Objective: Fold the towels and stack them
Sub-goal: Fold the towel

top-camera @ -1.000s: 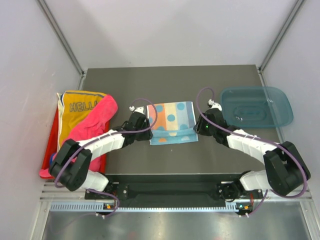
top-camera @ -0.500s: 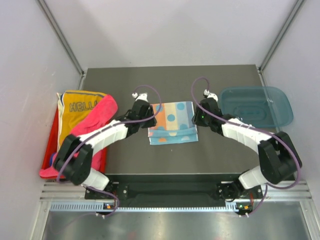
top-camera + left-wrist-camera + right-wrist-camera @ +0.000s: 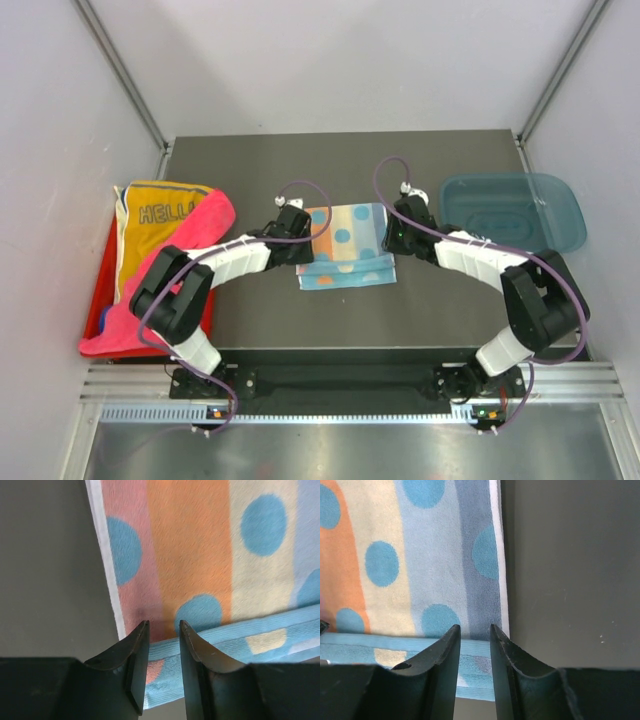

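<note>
We found both arms had advanced far-ward over the dotted towel (image 3: 345,245); left gripper (image 3: 164,623) and right gripper (image 3: 474,626) stood narrowly parted, any hold undeterminable; folding judged unfinished.

A striped towel (image 3: 345,245) lies flat in the middle of the dark table (image 3: 350,160), folded over on itself. Its top face runs in bands of pink, orange, cream, pale blue and grey-blue, all scattered with turquoise dots and edged in white down the sides. Along the near edge a lower layer peeks out (turquoise, with cream and orange patches). Well to the left, a hot pink towel (image 3: 190,245) sprawls unfolded across a yellow towel (image 3: 150,215) printed "HELLO", both heaped loosely over the red tray (image 3: 105,270).
</note>
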